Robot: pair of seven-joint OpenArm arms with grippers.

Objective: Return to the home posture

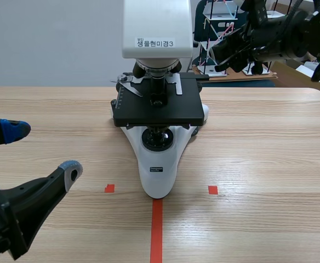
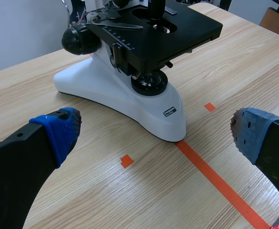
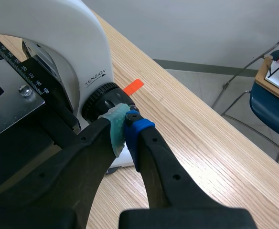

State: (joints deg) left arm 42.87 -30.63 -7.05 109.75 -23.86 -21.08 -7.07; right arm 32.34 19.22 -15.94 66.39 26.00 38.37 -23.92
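A white and black microscope stands at the middle of the wooden table. My left gripper hovers low at the near left, open and holding nothing; in the left wrist view the left gripper has the microscope's base ahead of it between the spread blue pads. The right arm is raised at the far right, its gripper beside the microscope's upper right. In the right wrist view the right gripper is shut, pads together, tips well above the black focus knob marked TENSION.
Orange-red tape marks lie on the table in front of the microscope. Behind the table's far right edge stand a blue chair and a desk with a wire-frame model. The table's far edge runs close beside the right gripper.
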